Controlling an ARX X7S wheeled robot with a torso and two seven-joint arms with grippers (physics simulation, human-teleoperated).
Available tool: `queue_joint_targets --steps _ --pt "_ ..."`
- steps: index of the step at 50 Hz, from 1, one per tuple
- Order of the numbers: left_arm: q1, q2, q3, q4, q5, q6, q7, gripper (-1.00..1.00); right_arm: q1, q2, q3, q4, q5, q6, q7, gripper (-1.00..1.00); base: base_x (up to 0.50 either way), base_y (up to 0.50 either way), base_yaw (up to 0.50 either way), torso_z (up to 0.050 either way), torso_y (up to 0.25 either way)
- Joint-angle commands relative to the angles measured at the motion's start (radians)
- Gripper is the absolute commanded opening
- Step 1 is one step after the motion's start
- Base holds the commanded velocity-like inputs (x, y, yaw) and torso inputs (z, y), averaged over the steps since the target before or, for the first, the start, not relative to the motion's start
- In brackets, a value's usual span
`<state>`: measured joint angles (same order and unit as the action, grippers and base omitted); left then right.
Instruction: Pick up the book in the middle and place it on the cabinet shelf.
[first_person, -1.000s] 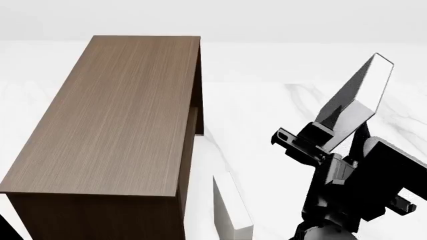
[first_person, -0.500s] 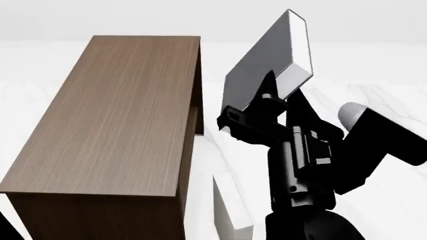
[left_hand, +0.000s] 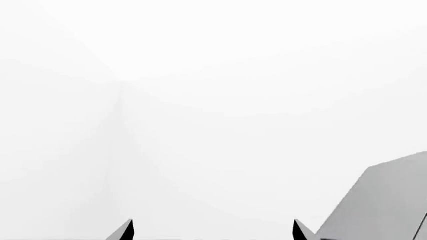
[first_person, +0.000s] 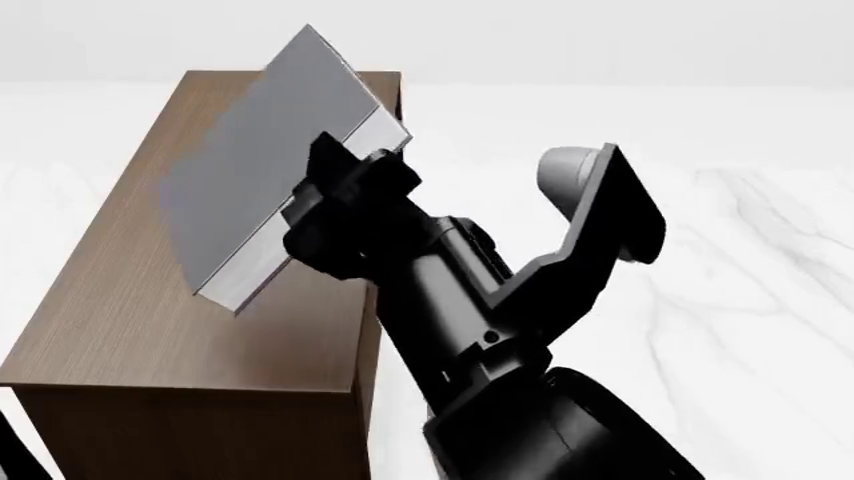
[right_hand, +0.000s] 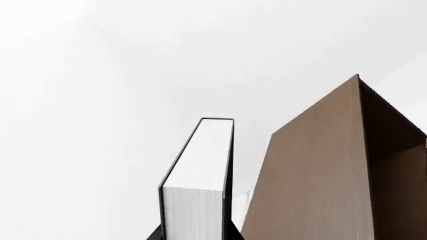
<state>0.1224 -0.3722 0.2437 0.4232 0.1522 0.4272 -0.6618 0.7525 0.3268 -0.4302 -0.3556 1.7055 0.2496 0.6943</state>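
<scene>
1. The book (right_hand: 198, 185) stands edge-on to the camera, its white page block facing the lens between two thin dark covers.
2. At the picture's lower edge, small dark tips of the right tool (right_hand: 195, 235) show on either side of the book's covers, pressed against them.
3. The cabinet shelf (right_hand: 313, 170) stands just beside the book: a broad brown wood-grain face, with a darker side panel meeting it at a sharp corner.
4. A narrow pale gap separates book and cabinet.
5. Everything behind them is plain white.
</scene>
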Motion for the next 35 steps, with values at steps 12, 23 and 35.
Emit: queue_joint_targets --steps 12,23,35 --pt "0.005 0.01 -0.001 -0.025 0.016 0.037 0.021 1.0 0.073 -0.134 0.034 0.1 0.138 0.002 -0.186 -1.0 0.0 0.0 0.0 0.0 0.002" --pt "0.006 0.006 0.003 -0.032 0.012 0.041 0.019 1.0 0.068 -0.142 0.01 0.142 0.107 -0.005 -0.206 -1.0 0.0 0.0 0.0 0.0 0.001" --pt "0.006 0.001 0.005 -0.032 0.008 0.041 0.016 1.0 0.077 -0.148 -0.036 0.202 0.065 0.008 -0.228 -1.0 0.0 0.0 0.0 0.001 0.001"
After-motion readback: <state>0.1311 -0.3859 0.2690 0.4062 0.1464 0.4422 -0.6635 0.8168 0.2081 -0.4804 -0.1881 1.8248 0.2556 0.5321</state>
